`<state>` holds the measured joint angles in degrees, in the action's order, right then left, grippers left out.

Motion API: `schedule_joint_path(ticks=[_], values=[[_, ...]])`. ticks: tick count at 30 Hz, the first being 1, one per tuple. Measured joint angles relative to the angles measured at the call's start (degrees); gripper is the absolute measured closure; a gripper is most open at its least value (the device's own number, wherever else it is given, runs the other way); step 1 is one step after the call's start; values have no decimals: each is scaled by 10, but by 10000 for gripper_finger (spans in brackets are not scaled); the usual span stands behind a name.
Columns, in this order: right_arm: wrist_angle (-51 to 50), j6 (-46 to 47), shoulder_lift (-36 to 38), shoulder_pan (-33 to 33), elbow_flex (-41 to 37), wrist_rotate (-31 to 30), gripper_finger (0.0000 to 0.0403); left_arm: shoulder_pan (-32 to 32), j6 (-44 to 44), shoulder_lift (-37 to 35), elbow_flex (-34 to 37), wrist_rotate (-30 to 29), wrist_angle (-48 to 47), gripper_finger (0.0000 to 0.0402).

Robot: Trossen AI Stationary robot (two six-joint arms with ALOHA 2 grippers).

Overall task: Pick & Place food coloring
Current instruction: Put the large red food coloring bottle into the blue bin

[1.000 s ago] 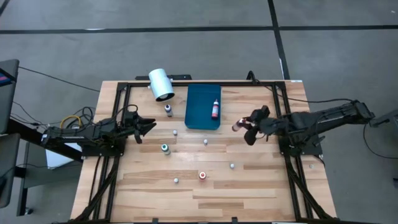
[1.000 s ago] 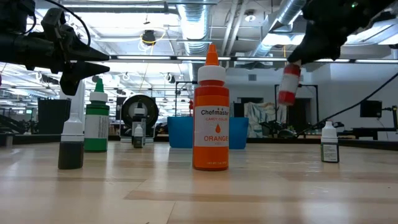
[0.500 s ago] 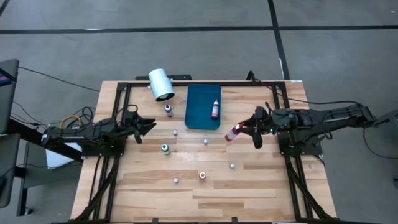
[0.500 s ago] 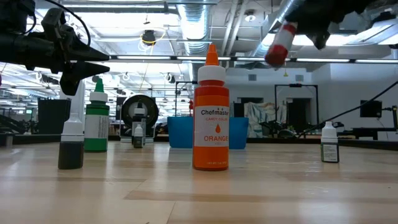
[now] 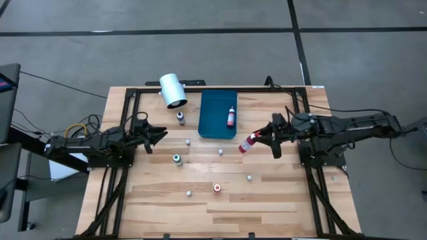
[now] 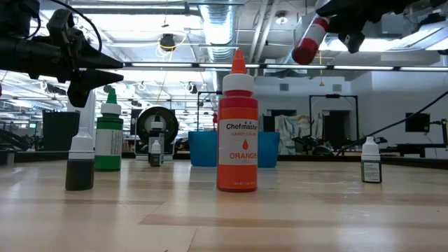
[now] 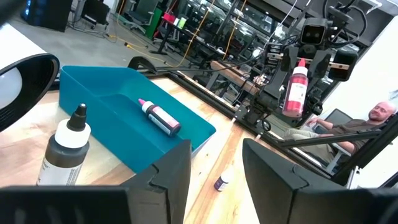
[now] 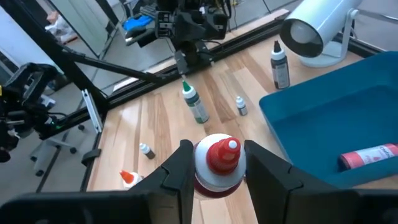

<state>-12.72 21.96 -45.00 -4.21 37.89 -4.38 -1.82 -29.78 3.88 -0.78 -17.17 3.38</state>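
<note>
- Above the bare boards just right of the blue tray (image 5: pixel 217 113), the right gripper (image 5: pixel 265 135) hangs in the air with its fingers (image 8: pixel 267 165) closed partway around a red-tipped bottle (image 5: pixel 248 143), clamped on its sides and carried clear of the table (image 5: pixel 280 200).
- That bottle points its cap toward the gripper; in the low view it sits tilted, high above the tabletop, with nothing under it.
- Left gripper (image 5: pixel 159 137) waits at the table's left side, near the dark-topped bottle (image 5: pixel 180 118); its fingers (image 7: pixel 168 180) stand slightly apart and hold nothing.
- Open room: the strip of wood between the tray's right edge and the right arm's frame rail is free; a black frame runs along the table's far edge and both sides.
- Tray contents: one pink bottle (image 5: pixel 231 118) lying on its side toward the right wall; the remainder of the tray floor is bare.
- White cylinder (image 5: pixel 173 90) lies at the far edge, left of the tray, its open end facing the table.
- Loose on the boards: a green-topped bottle (image 5: pixel 177 159) and an orange bottle (image 5: pixel 217 188), both upright, plus several small whitish ones, one of them (image 5: pixel 221 152) just in front of the tray.
- Held bottle: red body, white cap with a small red tip.
</note>
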Motion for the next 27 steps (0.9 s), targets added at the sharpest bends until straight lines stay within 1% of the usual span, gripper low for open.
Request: schedule_joint_path(ticks=[3, 6, 13, 20, 24, 27], values=[[11, 0, -18, 0, 0, 0, 296, 0, 0, 0, 0, 0, 0, 265], [43, 0, -43, 6, 0, 0, 296, 0, 0, 0, 0, 0, 0, 265], [81, -1, -110, 41, 1, 0, 296, 0, 0, 0, 0, 0, 0, 265], [130, -28, -154, 75, 1, -1, 296, 0, 0, 0, 0, 0, 0, 265], [130, -48, -181, 94, 23, -2, 296, 0, 0, 0, 0, 0, 0, 265], [121, -82, -207, 105, 59, -7, 296, 0, 0, 0, 0, 0, 0, 265]])
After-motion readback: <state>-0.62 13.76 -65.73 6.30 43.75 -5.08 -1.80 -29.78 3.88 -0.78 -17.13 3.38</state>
